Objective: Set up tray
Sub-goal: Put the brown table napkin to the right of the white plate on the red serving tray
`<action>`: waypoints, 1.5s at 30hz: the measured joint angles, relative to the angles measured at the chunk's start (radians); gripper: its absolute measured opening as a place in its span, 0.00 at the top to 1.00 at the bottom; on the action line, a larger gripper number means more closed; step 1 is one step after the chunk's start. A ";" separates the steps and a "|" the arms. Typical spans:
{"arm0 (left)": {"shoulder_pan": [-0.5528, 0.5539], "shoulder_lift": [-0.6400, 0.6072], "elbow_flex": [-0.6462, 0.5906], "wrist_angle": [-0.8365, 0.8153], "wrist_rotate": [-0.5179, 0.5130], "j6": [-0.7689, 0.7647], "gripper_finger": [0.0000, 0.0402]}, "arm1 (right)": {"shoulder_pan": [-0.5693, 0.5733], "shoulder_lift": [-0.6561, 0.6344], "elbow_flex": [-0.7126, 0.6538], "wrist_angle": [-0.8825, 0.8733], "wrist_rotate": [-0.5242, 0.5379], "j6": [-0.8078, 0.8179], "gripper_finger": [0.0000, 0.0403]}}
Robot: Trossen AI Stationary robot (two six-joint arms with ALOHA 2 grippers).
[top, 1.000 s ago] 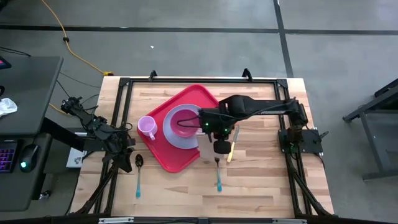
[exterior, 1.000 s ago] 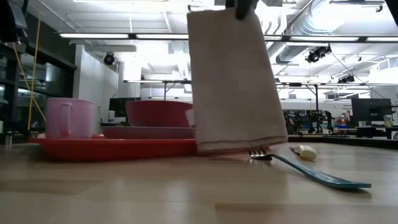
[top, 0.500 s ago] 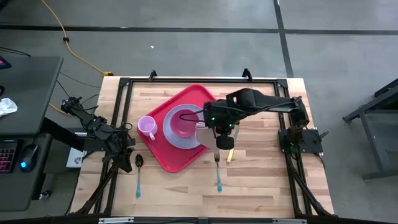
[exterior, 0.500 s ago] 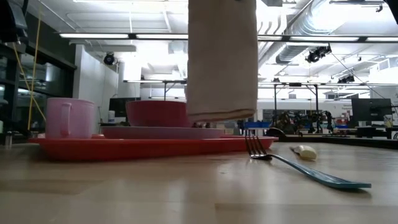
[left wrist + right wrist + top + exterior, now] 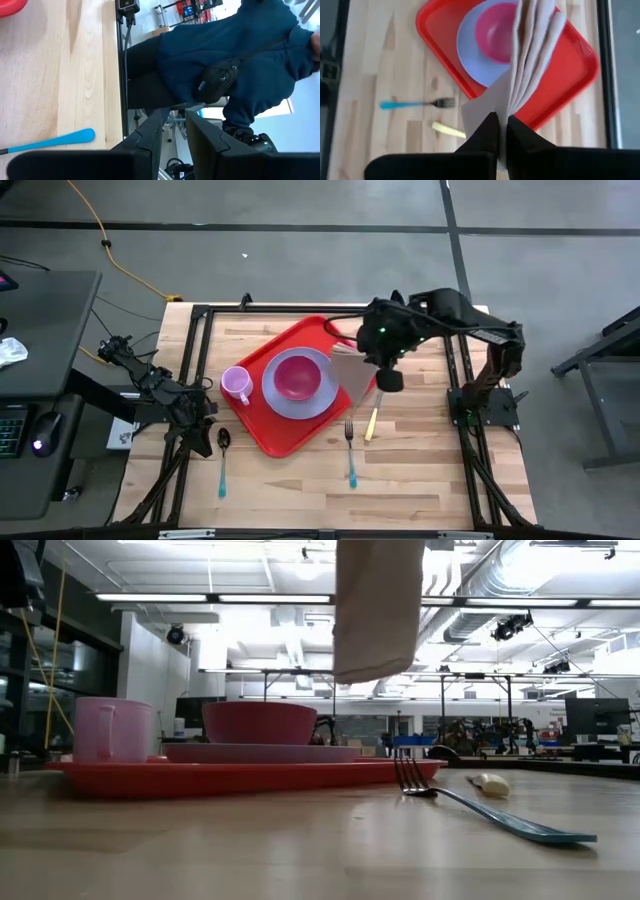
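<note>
Two dark fingers of my right pincer (image 5: 501,131) are pinched tight on a folded napkin (image 5: 532,55), and I hold it high in the air so it hangs down loose. In the low view the napkin hangs clear above everything on the table and touches nothing. Under it sits the tray (image 5: 264,432), red and big, lying at a slant in the middle of the wooden table (image 5: 420,480). On the tray there is a round plate (image 5: 282,402) with a pink bowl (image 5: 296,376) in it, and a little pink cup (image 5: 236,384) stands at the tray's left edge. A fork (image 5: 350,454) with a blue handle and a pale knife (image 5: 371,423) lie on the wood just beside the tray's right corner, and a spoon (image 5: 222,460) lies on the wood near my other arm. My left pincer (image 5: 172,132) waits at the left side of the table, part open and holding nothing; behind it a person in a blue top stands by the table's edge. I think I am at the napkin step now. Next I need to pick a bare spot for it, on the tray or close beside, then come down slow so it lies flat and does not bump the bowl.
</note>
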 joint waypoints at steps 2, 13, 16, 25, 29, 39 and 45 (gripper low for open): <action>0.000 0.000 0.000 0.000 0.000 0.000 0.71 | -0.011 -0.024 -0.039 0.001 -0.005 -0.035 1.00; 0.000 0.000 0.000 0.000 -0.003 -0.043 0.71 | -0.048 -0.154 -0.372 0.001 -0.027 -0.225 1.00; 0.000 0.000 0.000 0.001 -0.004 -0.060 0.71 | -0.057 -0.170 -0.429 0.001 0.000 -0.291 1.00; 0.000 0.000 0.000 0.008 -0.024 -0.082 0.71 | -0.098 -0.174 -0.469 0.008 0.109 -0.483 1.00; 0.000 0.000 0.000 0.008 -0.037 -0.083 0.71 | -0.106 -0.173 -0.469 0.024 0.106 -0.537 1.00; 0.000 0.000 0.000 0.008 -0.040 -0.083 0.71 | -0.105 -0.173 -0.469 0.030 0.052 -0.627 1.00; 0.000 0.000 0.000 0.008 -0.040 -0.083 0.71 | -0.106 -0.164 -0.469 0.119 0.015 -0.713 1.00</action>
